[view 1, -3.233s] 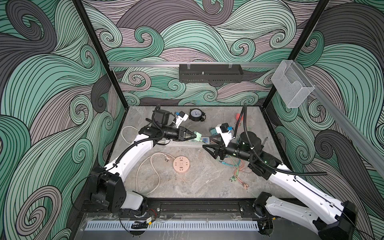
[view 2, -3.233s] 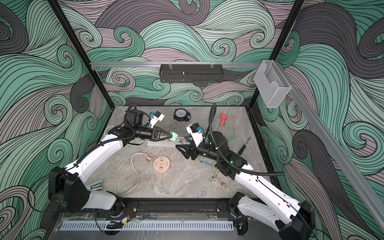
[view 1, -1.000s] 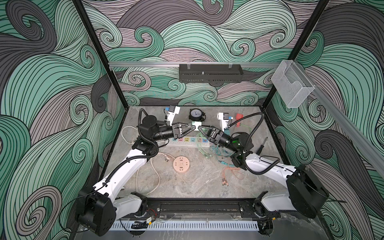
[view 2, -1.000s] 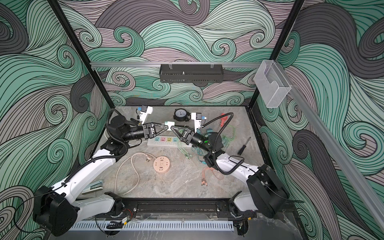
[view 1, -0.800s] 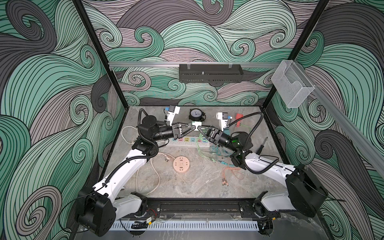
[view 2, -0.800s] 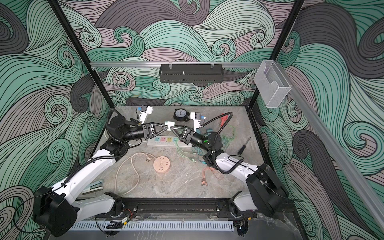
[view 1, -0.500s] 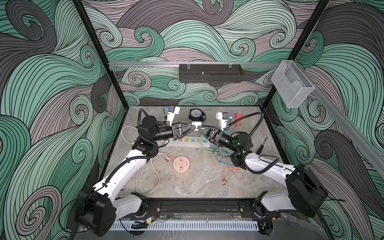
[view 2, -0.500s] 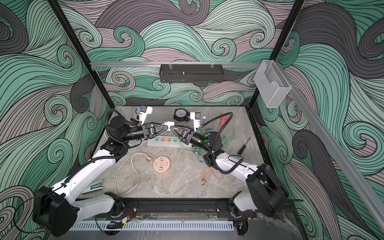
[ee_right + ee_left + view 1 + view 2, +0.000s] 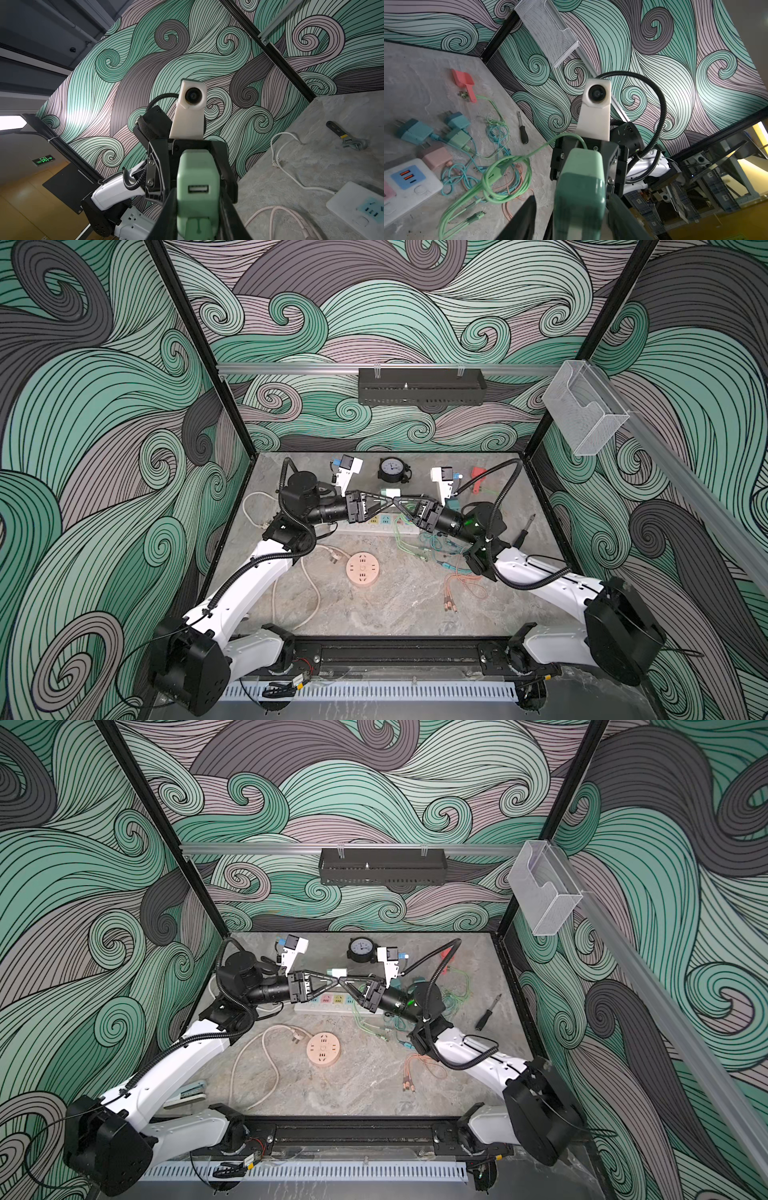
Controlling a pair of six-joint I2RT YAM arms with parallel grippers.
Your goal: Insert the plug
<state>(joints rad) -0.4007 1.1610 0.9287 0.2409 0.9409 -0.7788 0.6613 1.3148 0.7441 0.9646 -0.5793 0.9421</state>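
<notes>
A mint-green plug [image 9: 390, 492] [image 9: 337, 972] hangs in the air above the white power strip [image 9: 376, 527] [image 9: 322, 1007], where my two grippers meet tip to tip. My right gripper [image 9: 402, 506] [image 9: 197, 193] is shut on the plug [image 9: 196, 176], with a finger pressed to each side and the USB port facing its camera. My left gripper [image 9: 384, 501] [image 9: 572, 196] stands open around the other end of the plug [image 9: 579, 187]. One of its fingers [image 9: 525, 218] is clearly apart from the plug. A green cable [image 9: 537, 149] runs up from the table to the plug's far end.
A round peach socket [image 9: 362, 568] and a cream cord [image 9: 309, 593] lie in front of the strip. Tangled green, blue and orange cables [image 9: 432, 547] lie to its right, with spare adapters [image 9: 415, 131]. A gauge [image 9: 392, 469] and a red scoop [image 9: 478, 479] lie further back; a screwdriver [image 9: 524, 531] lies by the table's right edge.
Within the last second my right gripper closed on the plug, then my left jaws opened off it. Both arms stayed almost still, having earlier risen from the table to meet.
</notes>
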